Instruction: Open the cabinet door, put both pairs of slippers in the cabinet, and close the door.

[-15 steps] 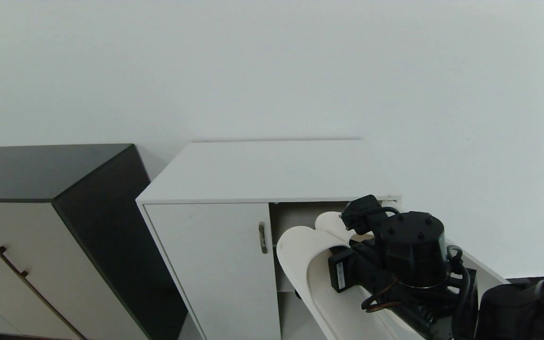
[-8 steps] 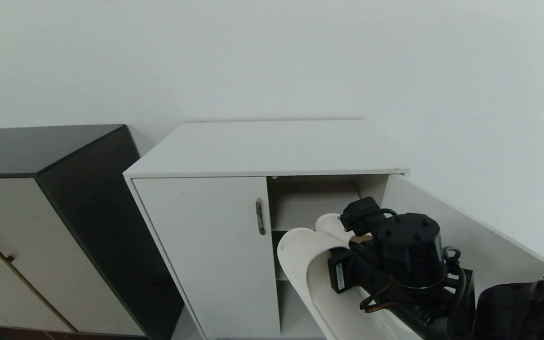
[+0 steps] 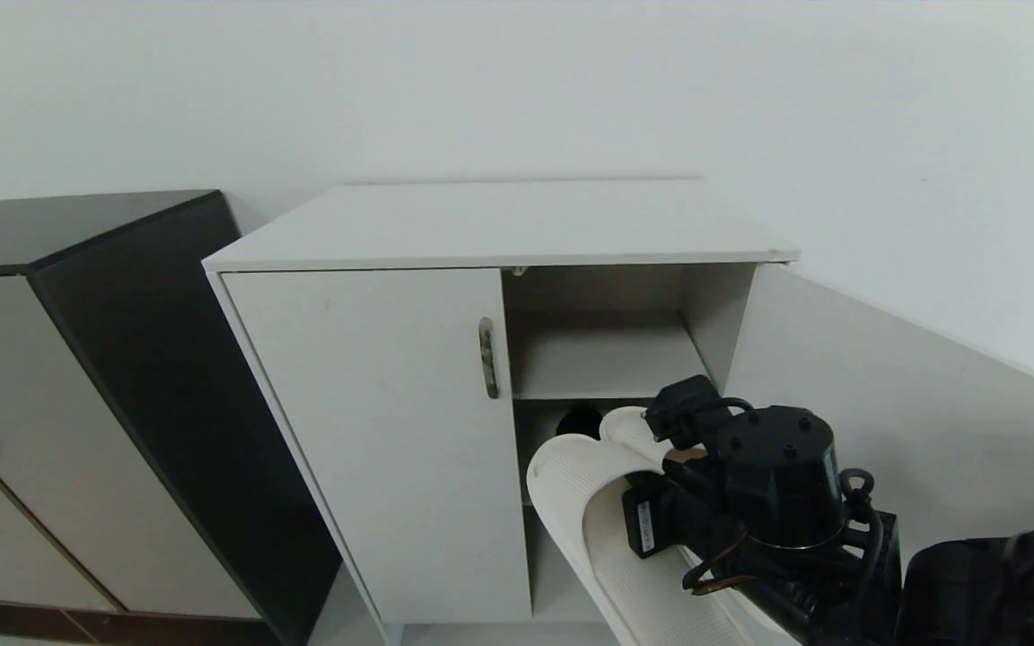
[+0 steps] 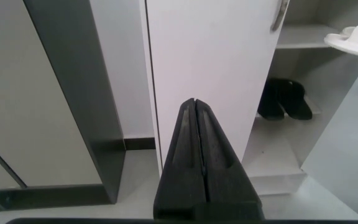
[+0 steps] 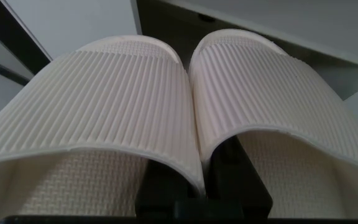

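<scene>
A pair of white ribbed slippers is held side by side, with my right gripper shut on their inner walls. Their toes point into the white cabinet, just below its upper shelf. The cabinet's right door stands swung wide open, while the left door with a metal handle is closed. On a lower shelf inside lies a pair of black slippers. My left gripper hangs shut and empty, low in front of the closed left door.
A black-sided cabinet with pale fronts stands right beside the white one on the left. A plain white wall is behind. Bare floor lies below the cabinets.
The head camera has shifted, so the cabinet sits higher in the picture and more of its inside shows. My right gripper holds the white slippers as before, now level with the space under the upper shelf.
</scene>
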Robot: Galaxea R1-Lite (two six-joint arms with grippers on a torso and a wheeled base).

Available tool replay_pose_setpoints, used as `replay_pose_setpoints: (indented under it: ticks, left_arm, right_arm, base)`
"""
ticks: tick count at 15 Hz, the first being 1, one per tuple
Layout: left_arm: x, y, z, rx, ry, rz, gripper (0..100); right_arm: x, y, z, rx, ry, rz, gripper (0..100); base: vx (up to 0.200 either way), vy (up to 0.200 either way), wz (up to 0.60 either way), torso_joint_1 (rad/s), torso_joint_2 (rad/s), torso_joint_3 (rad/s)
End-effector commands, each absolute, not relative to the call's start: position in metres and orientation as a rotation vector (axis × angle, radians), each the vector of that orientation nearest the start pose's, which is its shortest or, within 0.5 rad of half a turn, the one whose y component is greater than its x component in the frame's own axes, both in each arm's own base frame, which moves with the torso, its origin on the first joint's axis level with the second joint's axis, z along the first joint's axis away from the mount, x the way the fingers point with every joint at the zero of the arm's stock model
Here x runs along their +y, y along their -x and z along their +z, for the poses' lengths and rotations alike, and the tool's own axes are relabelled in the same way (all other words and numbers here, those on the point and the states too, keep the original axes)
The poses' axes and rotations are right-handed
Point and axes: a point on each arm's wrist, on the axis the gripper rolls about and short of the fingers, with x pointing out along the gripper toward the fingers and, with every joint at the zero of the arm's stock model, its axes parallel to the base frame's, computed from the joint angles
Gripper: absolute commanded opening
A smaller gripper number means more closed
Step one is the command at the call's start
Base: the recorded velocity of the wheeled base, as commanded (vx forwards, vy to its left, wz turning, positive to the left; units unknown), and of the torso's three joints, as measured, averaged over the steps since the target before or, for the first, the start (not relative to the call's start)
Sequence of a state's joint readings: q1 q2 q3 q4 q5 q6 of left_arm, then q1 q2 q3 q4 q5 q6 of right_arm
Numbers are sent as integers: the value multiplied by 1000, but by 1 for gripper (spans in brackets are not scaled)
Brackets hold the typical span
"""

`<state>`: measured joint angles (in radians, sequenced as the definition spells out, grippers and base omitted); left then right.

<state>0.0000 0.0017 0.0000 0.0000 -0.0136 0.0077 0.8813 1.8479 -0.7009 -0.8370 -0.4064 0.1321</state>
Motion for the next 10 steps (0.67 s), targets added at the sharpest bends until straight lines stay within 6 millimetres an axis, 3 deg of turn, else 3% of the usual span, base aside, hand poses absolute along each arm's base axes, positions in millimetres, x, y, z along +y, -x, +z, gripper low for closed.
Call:
replay_pose_setpoints:
  ticks: [1, 10]
  left_arm:
    - [0, 23, 76, 1, -8, -14, 0]
    - [0, 23, 76, 1, -8, -14, 0]
  right_arm:
    - [241, -210, 129, 283, 61, 453, 0]
    - [241, -210, 126, 289, 66, 453, 0]
  base:
    - [0, 0, 0, -134, 456, 330]
    - [0, 0, 0, -65, 437, 360]
